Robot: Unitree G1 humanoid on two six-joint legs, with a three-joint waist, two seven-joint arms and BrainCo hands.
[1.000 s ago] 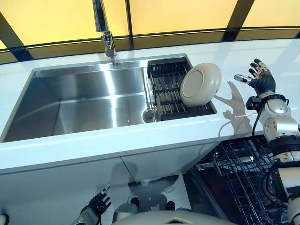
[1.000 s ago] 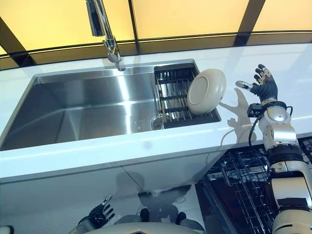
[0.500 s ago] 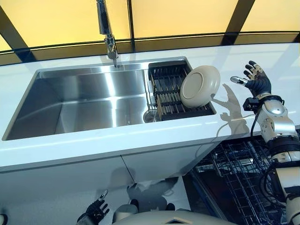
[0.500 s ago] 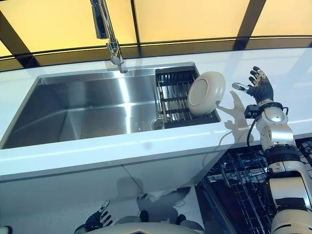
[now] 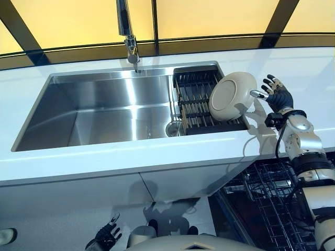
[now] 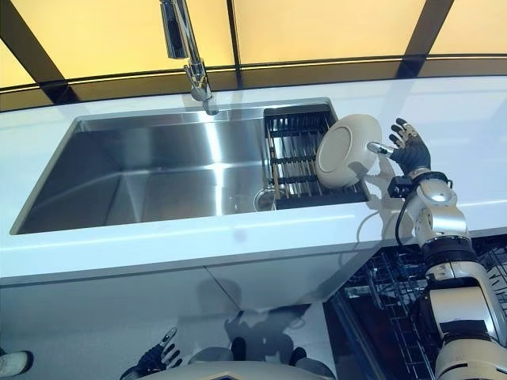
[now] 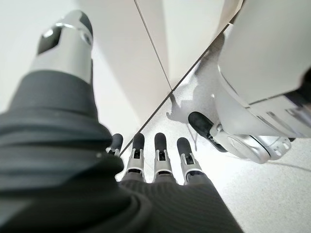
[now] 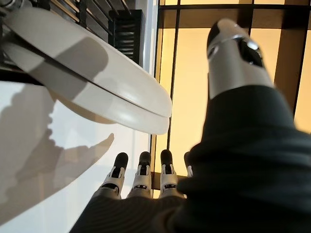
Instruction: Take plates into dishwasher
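A cream plate point(image 5: 232, 96) leans on its edge in the black drying rack point(image 5: 198, 99) at the right end of the steel sink point(image 5: 104, 110). In the right wrist view it shows as two stacked plates point(image 8: 92, 82). My right hand point(image 5: 274, 95) is open just right of the plate's rim, fingers spread, thumb tip at the rim. I cannot tell whether it touches. My left hand point(image 5: 106, 236) hangs open low by the cabinet front, empty. The open dishwasher rack point(image 5: 275, 204) is below the counter at lower right.
A tall tap point(image 5: 128, 31) stands behind the sink. The white counter point(image 5: 157, 154) runs along the front and right. White cabinet doors point(image 5: 104, 204) are below it. A shoe tip point(image 5: 6, 236) shows on the floor at lower left.
My right hand has moved left toward the plate, from well apart to right at its rim. The whole view has shifted, so the camera moved. The plate has stayed in the rack.
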